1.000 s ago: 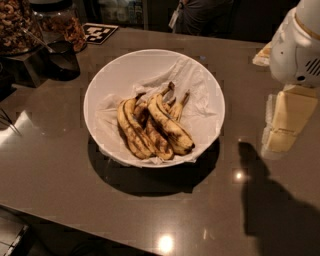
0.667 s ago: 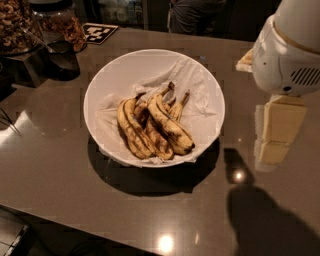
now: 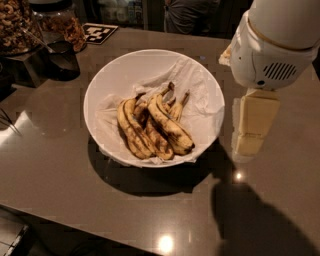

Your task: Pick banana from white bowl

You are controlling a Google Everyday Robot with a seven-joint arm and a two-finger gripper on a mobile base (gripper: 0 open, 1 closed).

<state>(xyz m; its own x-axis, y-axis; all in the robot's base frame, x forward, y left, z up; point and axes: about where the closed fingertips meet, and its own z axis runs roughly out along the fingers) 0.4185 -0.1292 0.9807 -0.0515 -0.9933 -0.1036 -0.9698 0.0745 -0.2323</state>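
Observation:
The white bowl stands on the dark table, lined with crumpled white paper. Several overripe bananas lie in its middle. The banana, long, curved and mostly yellow with brown freckles, lies on top at the right of the bunch, its stem pointing to the back. My gripper hangs down just right of the bowl's rim, outside it and above the table. The arm's large white housing is above it. The gripper holds nothing that I can see.
Glass jars of nuts and a dark cup stand at the back left. A black-and-white marker tag lies behind the bowl. A person stands behind the table. The table's front edge runs along the lower left.
The arm and gripper have moved left, from the frame's right edge to close beside the bowl's right rim. The bowl and bananas have not moved.

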